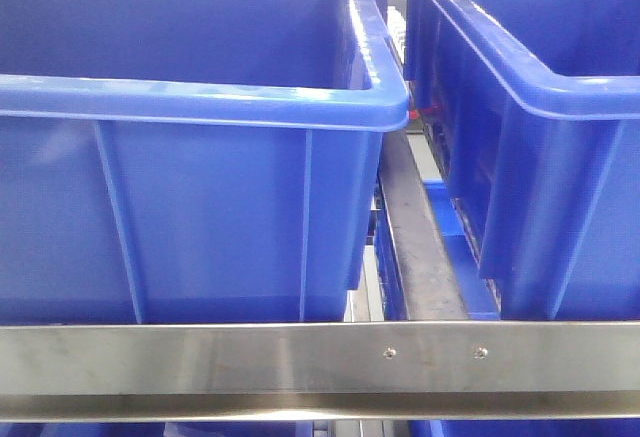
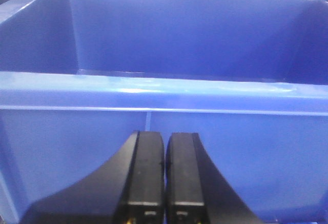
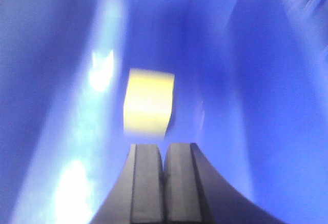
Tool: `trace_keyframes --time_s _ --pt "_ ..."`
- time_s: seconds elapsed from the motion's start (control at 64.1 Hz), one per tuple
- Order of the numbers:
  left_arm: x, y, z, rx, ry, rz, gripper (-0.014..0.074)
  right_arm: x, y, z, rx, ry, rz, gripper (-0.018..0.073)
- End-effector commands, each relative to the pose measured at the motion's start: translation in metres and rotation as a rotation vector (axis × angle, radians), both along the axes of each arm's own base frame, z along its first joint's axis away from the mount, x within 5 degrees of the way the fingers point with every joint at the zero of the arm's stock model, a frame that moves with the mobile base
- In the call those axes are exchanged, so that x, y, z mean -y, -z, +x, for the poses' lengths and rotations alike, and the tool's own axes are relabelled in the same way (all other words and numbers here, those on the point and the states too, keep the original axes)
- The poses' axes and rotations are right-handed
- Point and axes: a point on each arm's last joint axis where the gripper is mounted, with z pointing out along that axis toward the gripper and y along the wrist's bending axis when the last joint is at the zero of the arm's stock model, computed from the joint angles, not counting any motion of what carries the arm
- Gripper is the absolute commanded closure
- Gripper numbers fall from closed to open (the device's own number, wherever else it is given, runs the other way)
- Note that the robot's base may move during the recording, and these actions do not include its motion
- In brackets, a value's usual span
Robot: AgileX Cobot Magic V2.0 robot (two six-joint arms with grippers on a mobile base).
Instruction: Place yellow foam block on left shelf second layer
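Picking up comes first, and it has not begun. The yellow foam block (image 3: pixel 148 101) sits low inside a blue bin (image 3: pixel 46 106), in the middle of the right wrist picture, just past the right tool (image 3: pixel 164 165). That tool is squeezed together with nothing in it. It looks like it must spread its fingers before it can take the block. Bin walls stand close on both sides, so there is little room. The left tool (image 2: pixel 164 165) is also pressed together and holds nothing, facing the outside wall of another blue bin (image 2: pixel 164 93) below its rim. In the front picture a metal shelf rail (image 1: pixel 320 357) runs along the bottom.
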Motion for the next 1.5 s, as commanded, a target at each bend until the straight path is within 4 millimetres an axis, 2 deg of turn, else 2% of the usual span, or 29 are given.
trace_keyframes --time_s 0.0,0.156,0.281,0.374,0.951,1.138,1.325,1.481 --pt "0.001 0.000 0.000 0.073 0.018 -0.022 0.0460 0.000 -0.018 -0.022 0.237 0.018 -0.016 0.0503" --pt "0.001 0.000 0.000 0.073 0.018 -0.022 0.0460 -0.002 -0.006 -0.058 0.353 0.019 -0.023 0.0503" --pt "0.001 0.000 0.000 0.073 0.018 -0.022 0.0460 -0.003 0.001 -0.078 0.428 0.019 -0.027 0.0503" --pt "0.001 0.000 0.000 0.073 0.018 -0.022 0.0460 -0.004 0.004 -0.086 0.460 0.019 -0.028 0.0503" --pt "0.001 0.000 0.000 0.073 0.018 -0.022 0.0460 -0.003 0.008 -0.086 0.466 0.022 -0.029 0.0503" --pt "0.001 0.000 0.000 0.073 0.018 -0.022 0.0460 -0.002 0.045 -0.078 0.452 0.034 -0.029 0.0503" --pt "0.001 0.000 0.000 0.073 0.018 -0.022 0.0460 -0.001 0.083 -0.085 0.515 0.044 -0.033 0.0503" --pt "0.001 0.000 0.000 0.073 0.018 -0.022 0.0460 -0.002 0.095 -0.086 0.454 0.034 -0.029 0.0503"
